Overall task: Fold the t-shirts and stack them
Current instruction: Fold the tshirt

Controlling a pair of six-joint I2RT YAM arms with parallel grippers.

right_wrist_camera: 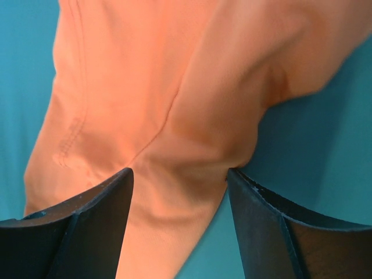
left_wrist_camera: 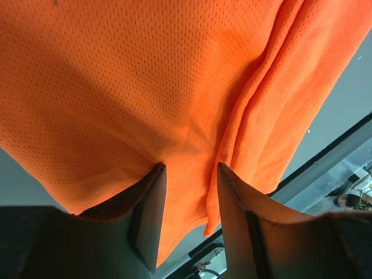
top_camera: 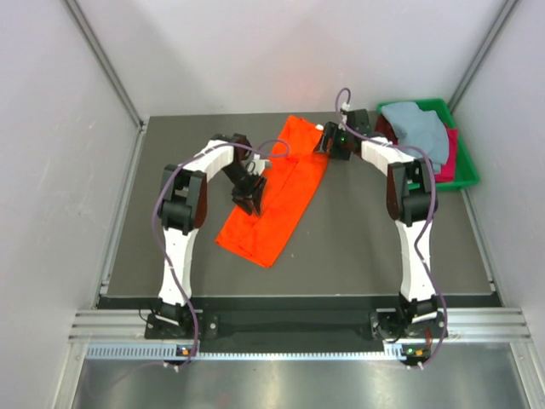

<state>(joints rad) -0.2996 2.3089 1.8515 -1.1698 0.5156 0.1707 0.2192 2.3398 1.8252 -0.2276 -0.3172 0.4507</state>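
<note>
Evidently the task is at an early stage: the orange t-shirt [top_camera: 285,192] lies on the table [top_camera: 358,256] as a long strip slanting from near left to far right, apparently folded lengthwise but not yet crosswise. The left gripper [top_camera: 249,203] [left_wrist_camera: 190,168] sits at the strip's middle and the right gripper [top_camera: 330,143] [right_wrist_camera: 179,171] at its far end, each with jaws spread astride a pucker of cloth, clamping nothing. Beyond, the grey-blue t-shirt [top_camera: 421,128] and a crimson t-shirt [top_camera: 449,158] lie crumpled in the green tray [top_camera: 467,175], unfolded and unstacked; no brand, label or writing is legible.
</note>
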